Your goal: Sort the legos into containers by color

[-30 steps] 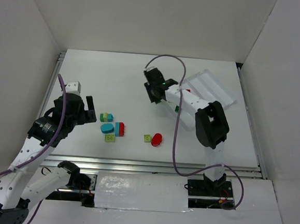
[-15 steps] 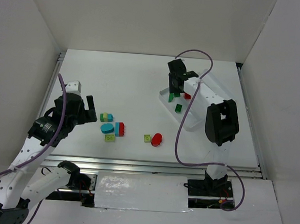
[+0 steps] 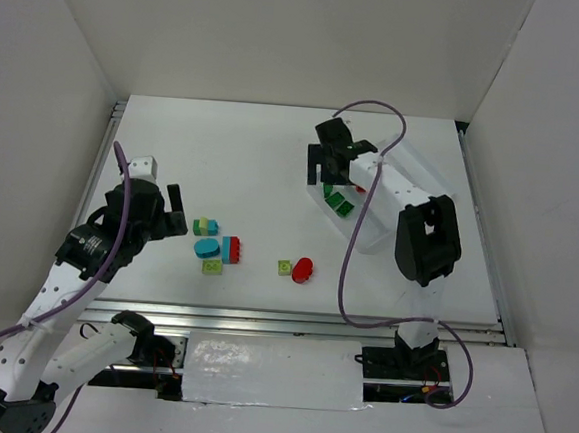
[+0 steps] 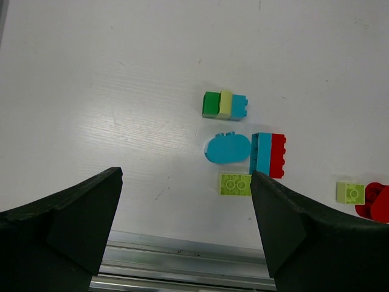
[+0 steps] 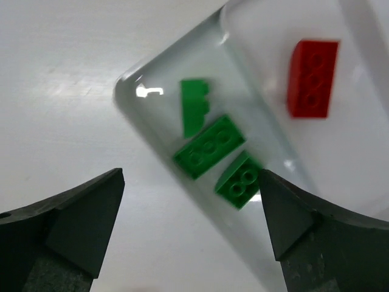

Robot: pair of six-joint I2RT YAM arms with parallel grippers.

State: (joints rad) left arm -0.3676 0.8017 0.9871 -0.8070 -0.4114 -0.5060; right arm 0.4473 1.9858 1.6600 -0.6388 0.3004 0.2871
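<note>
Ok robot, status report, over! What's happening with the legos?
Left pincer open, empty, by loose bricks. Right pincer open, empty, over tray. Three greens in one slot, one red next door. Nothing blocking.

A matte white surface (image 3: pixel 234 152) fills the middle of the scene. Plain white panels box it in: a far wall (image 3: pixel 284 36), a left wall (image 3: pixel 39 86) and a right wall (image 3: pixel 556 147). A grooved aluminium rail (image 3: pixel 291 320) runs along the surface's near edge, and another rail (image 3: pixel 103 147) runs along its left edge. Nearer still lies a wrinkled white strip (image 3: pixel 272 374). The light is soft and even.
</note>
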